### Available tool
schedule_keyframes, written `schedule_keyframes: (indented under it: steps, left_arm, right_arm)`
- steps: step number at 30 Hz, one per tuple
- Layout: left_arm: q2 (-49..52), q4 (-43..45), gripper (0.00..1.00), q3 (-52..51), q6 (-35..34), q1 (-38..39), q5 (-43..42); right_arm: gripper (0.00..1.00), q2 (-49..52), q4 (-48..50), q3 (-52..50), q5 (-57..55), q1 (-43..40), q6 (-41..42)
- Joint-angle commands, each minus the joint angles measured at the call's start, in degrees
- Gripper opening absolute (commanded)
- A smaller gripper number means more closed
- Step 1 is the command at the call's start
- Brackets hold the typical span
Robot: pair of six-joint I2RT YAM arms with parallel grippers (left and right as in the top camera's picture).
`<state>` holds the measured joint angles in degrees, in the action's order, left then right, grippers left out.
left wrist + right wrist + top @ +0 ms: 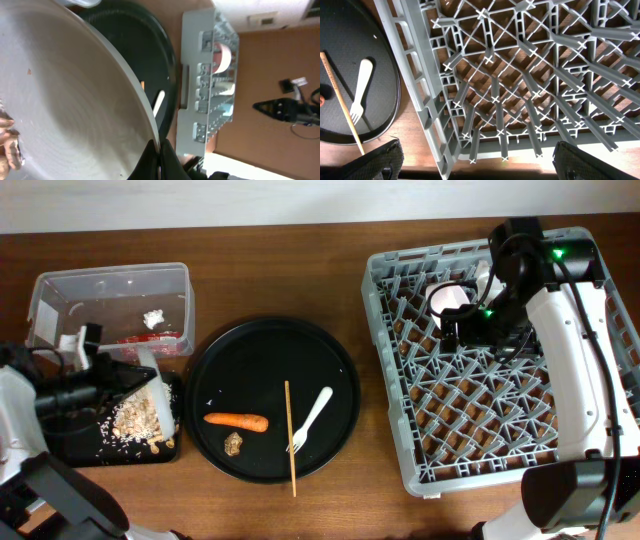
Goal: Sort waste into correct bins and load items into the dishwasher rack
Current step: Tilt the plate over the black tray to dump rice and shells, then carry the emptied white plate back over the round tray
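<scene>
1. Left gripper (159,159): the jaws are pinched on the rim of the pale grey round plate (75,100). The plate is held tilted over the shallow black rectangular tray (85,452) at the table's left edge.
2. Beige crumbly food scraps (133,418) lie at the plate's lower edge, above that tray (whether they rest on the plate or in the tray cannot be told).
3. The clear rectangular plastic tub (110,275) stands just behind the shallow tray. It contains a red snack wrapper (135,338) and a crumpled white tissue (153,318).
4. The large round black tray (260,350) sits between the tub and the large square grey plastic rack (385,380). It carries an orange carrot (237,420), a small brown lump (233,443) and a white plastic fork (310,420). A thin wooden chopstick (290,438) lies across it, one end past the near rim.
5. Right gripper (482,162): the jaws are spread wide and hold nothing. It hangs over the rack's peg grid, near a small whitish cup (450,297) in the rear section.
</scene>
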<state>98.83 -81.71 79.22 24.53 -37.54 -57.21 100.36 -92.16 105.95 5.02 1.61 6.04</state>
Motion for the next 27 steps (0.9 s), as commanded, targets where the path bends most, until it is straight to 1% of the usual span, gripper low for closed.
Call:
schedule_keyframes:
  steps: [1,2,3,4,5,6,7,8,9,11,12,14,20,21,22,23,27]
  left_arm:
    - [-1.6,-4.6,0.0,-0.3,12.0,-3.5,-10.3]
    - [-1.6,-4.2,0.0,-0.3,13.0,-4.2,-11.0]
    - [-1.4,-4.4,0.0,-0.3,11.6,-5.0,-11.9]
    - [-1.4,-4.7,0.0,-0.3,12.6,-5.7,-12.6]
    - [-1.4,-4.6,0.0,-0.3,12.2,-6.0,-12.5]
    - [-1.4,-6.2,0.0,-0.3,12.8,-6.4,-12.9]
    - [-1.4,-4.3,0.0,-0.3,12.0,-6.5,-12.8]
    - [-1.2,-4.8,0.0,-0.3,9.4,-6.5,-13.3]
    - [-1.3,-4.9,0.0,-0.3,11.2,-6.5,-14.0]
    - [-1.1,-3.1,0.0,-0.3,8.2,-6.5,-13.3]
    - [-1.1,-3.1,0.0,-0.3,9.5,-6.5,-13.6]
    - [-0.9,-2.4,0.0,-0.3,7.7,-6.5,-13.6]
    - [-0.8,-3.6,0.0,-0.3,9.0,-6.5,-13.6]
    - [-0.9,-3.5,0.0,-0.3,10.3,-6.5,-13.6]
    - [-0.8,-3.4,0.0,-0.3,9.3,-6.5,-13.4]
    - [-0.8,-4.5,0.0,-0.3,9.6,-6.5,-13.6]
    - [-0.9,-3.8,0.0,-0.3,9.7,-6.5,-13.6]
  right_arm:
    - [0.99,0.3,-0.2,0.0,-0.7,0.3,-0.1]
    - [0.99,0.3,-0.2,0.0,-0.8,0.3,-0.1]
    - [0.98,0.3,-0.2,0.0,-0.8,0.3,-0.1]
    - [0.99,0.3,-0.2,0.0,-0.8,0.3,-0.1]
    - [0.99,0.3,-0.2,0.0,-0.8,0.3,-0.1]
    - [0.99,0.3,-0.2,0.0,-0.8,0.3,-0.1]
    - [0.99,0.3,-0.2,0.0,-0.8,0.3,-0.1]
    - [0.99,0.3,-0.2,0.0,-0.8,0.3,-0.1]
    - [0.99,0.3,-0.3,0.0,-0.8,0.3,-0.1]
    - [0.99,0.3,-0.4,0.0,-0.8,0.3,-0.1]
    - [0.99,0.3,-0.5,0.0,-0.9,0.3,-0.1]
    - [0.99,0.3,-0.5,0.0,-1.2,0.3,-0.1]
    - [0.99,0.3,-0.5,0.0,-1.2,0.3,-0.1]
    - [0.99,0.3,-0.5,0.0,-1.2,0.3,-0.1]
    - [0.99,0.3,-0.5,0.0,-1.2,0.3,-0.1]
    - [0.99,0.3,-0.5,0.0,-1.2,0.3,-0.1]
    - [0.98,0.3,-0.4,0.0,-1.2,0.3,-0.1]
